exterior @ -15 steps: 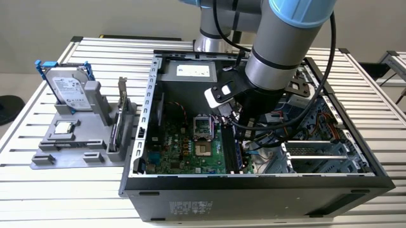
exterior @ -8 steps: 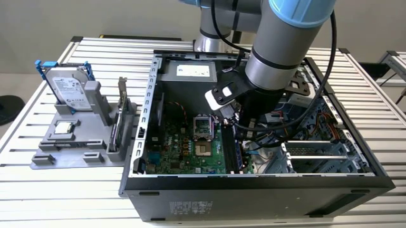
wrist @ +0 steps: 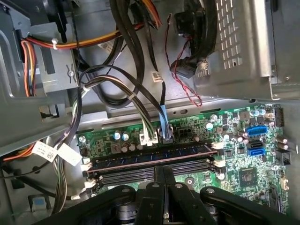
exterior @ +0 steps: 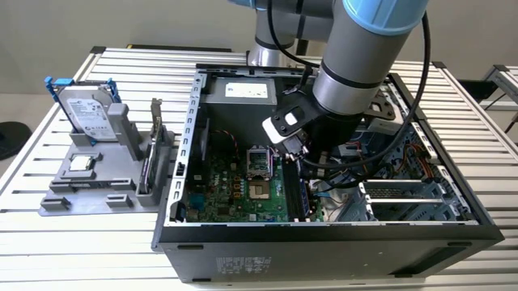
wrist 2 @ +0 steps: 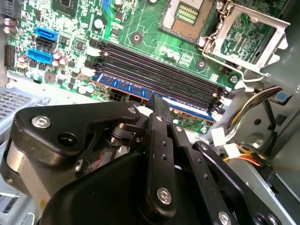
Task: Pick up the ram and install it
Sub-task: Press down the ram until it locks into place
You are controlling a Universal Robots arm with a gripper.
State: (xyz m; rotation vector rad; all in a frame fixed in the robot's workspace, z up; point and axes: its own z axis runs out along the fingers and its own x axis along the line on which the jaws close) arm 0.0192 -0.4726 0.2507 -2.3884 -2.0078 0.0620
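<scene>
Both wrist views show me the black gripper (wrist 2: 159, 101) pressed together above the long blue-green ram stick (wrist 2: 140, 90). It sits in the green motherboard's (wrist 2: 140, 28) outermost slot.

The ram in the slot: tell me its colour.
Blue, the ram shows best in the second wrist view.

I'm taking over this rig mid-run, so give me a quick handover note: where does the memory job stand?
The end effector is shut, fingertips together, down inside the computer case, right at the ram.
The ram stands in the memory slot nearest the edge of the motherboard and is not gripped.
Done: picked up and set in its slot.
Left: I cannot tell whether it is clicked fully home.
</scene>
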